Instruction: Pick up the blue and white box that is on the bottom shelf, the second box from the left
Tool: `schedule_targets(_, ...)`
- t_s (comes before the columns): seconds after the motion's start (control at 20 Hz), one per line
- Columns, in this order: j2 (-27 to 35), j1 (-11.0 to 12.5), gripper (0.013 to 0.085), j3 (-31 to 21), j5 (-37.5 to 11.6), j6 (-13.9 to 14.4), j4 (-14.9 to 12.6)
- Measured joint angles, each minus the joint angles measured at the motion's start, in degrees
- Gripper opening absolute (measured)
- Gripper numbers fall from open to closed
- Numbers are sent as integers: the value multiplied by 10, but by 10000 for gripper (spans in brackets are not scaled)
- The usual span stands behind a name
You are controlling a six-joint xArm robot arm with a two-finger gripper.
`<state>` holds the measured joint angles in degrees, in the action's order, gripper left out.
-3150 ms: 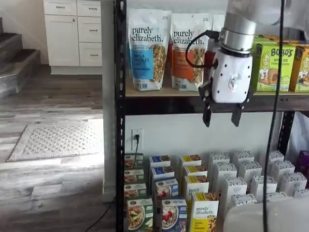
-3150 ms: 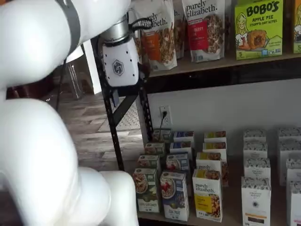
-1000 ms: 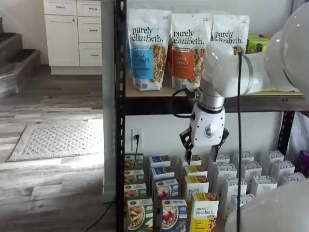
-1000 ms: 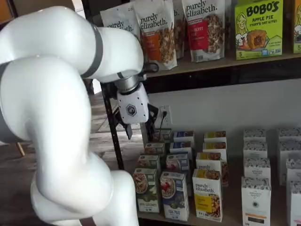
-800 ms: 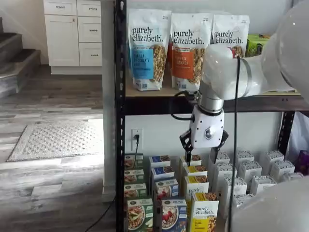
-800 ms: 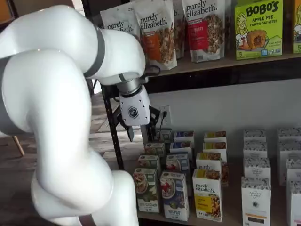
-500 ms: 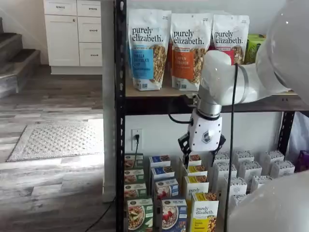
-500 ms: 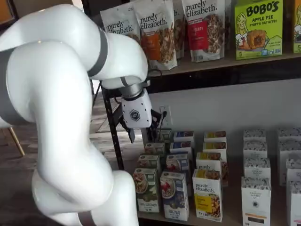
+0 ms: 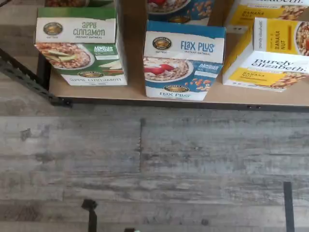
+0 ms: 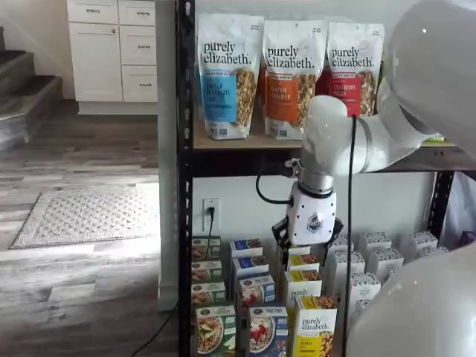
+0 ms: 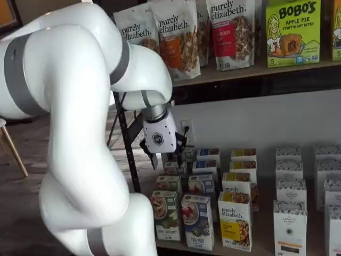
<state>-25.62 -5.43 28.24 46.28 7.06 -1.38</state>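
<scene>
The gripper (image 11: 164, 154) is seen in both shelf views hanging over the floor in front of the rows of small cartons on the bottom shelf (image 9: 145, 100), with nothing held between its black fingers (image 11: 154, 160); in one shelf view two fingers are shown apart with a gap between them, so the claw is judged to be spread open and empty. In a shelf view the gripper (image 10: 306, 249) is seen in front of the cartons at its tips, so its exact height over them cannot be told. The blue and white box (image 9: 183, 60), marked "Flax Plus" and bearing a bowl with red berries, is found at the front edge of the bottom shelf, upright, between the green-trimmed apple cinnamon carton (image 9: 77, 46) and the yellow purely elizabeth carton (image 9: 270, 53), just beside each but apparently not touching. It is also seen in both shelf views (image 10: 267, 329) (image 11: 197, 221) at the front of its row, with more blue cartons lined up behind it. The approach step is judged to be in hand: no box has been grasped, and the gripper is placed above and in front of the front row. The next move is judged to call for the fingers to be brought forward and down over the front blue carton, aligned with its narrow sides, so that the neighbours are not knocked.
</scene>
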Motion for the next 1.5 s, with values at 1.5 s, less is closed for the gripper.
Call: schedule_targets(1.5, 191, 20, 850, 22, -191, -9, -11)
